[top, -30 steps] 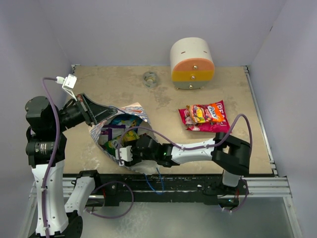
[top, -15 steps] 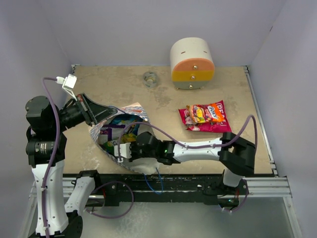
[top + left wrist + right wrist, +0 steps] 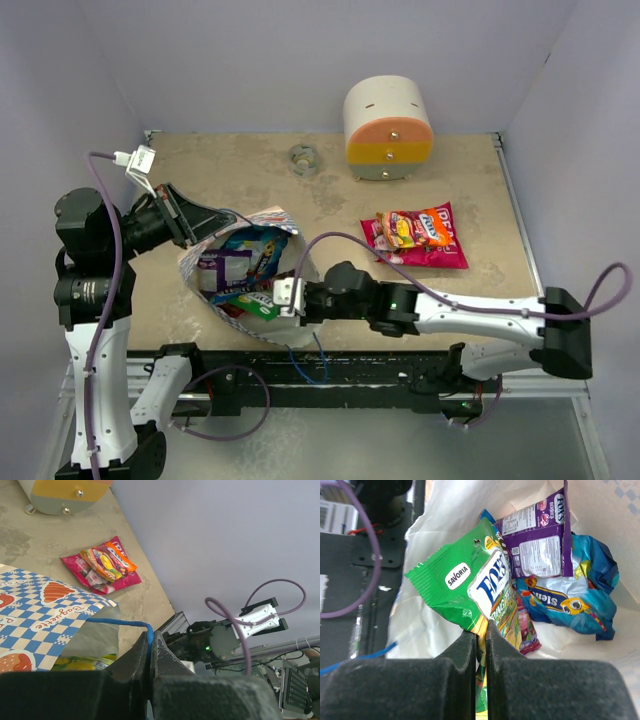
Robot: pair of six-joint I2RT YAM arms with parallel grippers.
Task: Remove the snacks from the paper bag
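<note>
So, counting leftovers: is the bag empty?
Not empty: the bag holds a purple packet, a blue packet and the green packet pinched by the right gripper.

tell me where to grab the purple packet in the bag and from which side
Pinch the purple packet by its exposed edge, the one lying over the blue packet, coming in through the bag's open mouth. It lies fairly flat with its other side tucked behind the green packet, so that thin free edge is probably the only part that can be pinched.

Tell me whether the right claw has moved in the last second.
Yes. The right claw, shut on a green packet, has pulled back rightward, toward the drawer box side.
</note>
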